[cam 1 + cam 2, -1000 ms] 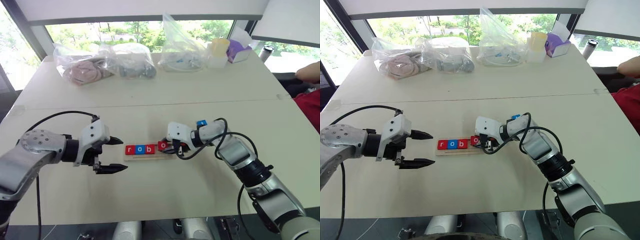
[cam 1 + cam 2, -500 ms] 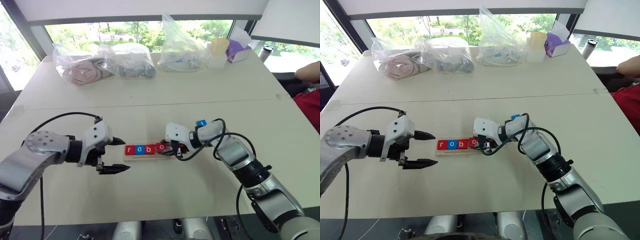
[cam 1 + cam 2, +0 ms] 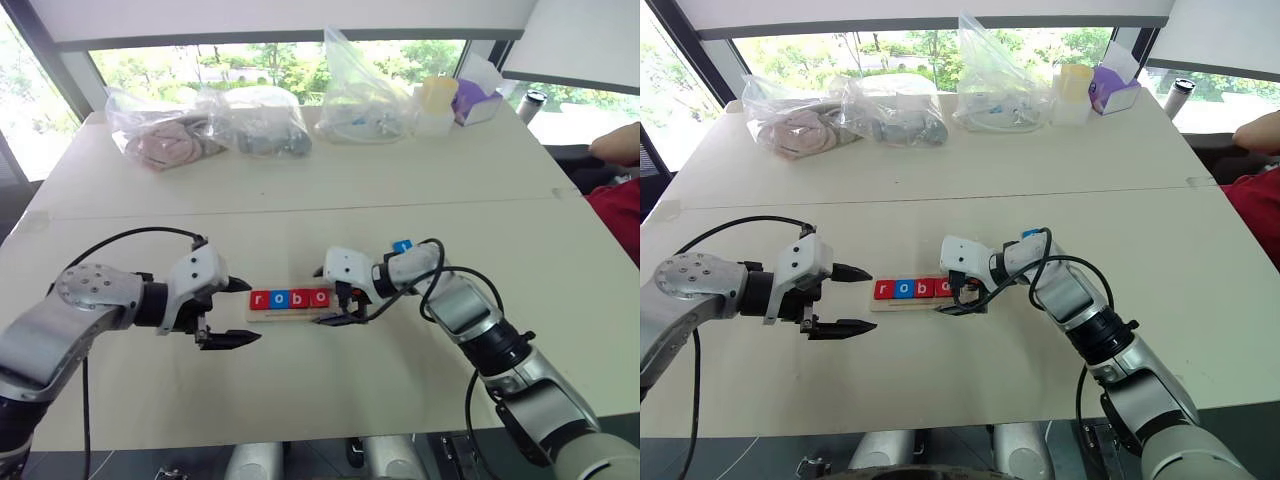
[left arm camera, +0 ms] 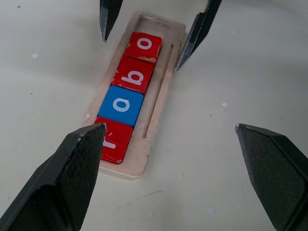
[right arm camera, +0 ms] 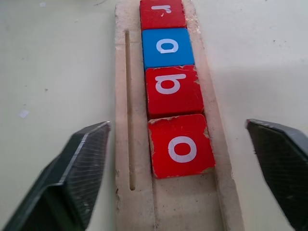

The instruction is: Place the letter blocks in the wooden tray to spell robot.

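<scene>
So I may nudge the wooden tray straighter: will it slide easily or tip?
The wooden tray looks flat, low and rigid, so tipping seems unlikely. It probably slides readily on the smooth table. The four letter blocks sit loosely in it and may shift.

A pale cream table (image 3: 420,170) fills the room's middle, made of two tops joined along a seam that runs across it. Along its far edge lie three clear plastic bags (image 3: 165,135), one holding pinkish stuff, one grey, one with pale items. Beside them stand a yellow-lidded container (image 3: 437,103) and a purple tissue box (image 3: 478,100). A dark cup (image 3: 532,103) stands further off by the window. Wide windows (image 3: 270,62) span the far wall, showing green trees in bright daylight; a white band (image 3: 280,18) runs above them. A person's arm and red garment (image 3: 618,185) show at the table's edge.
</scene>
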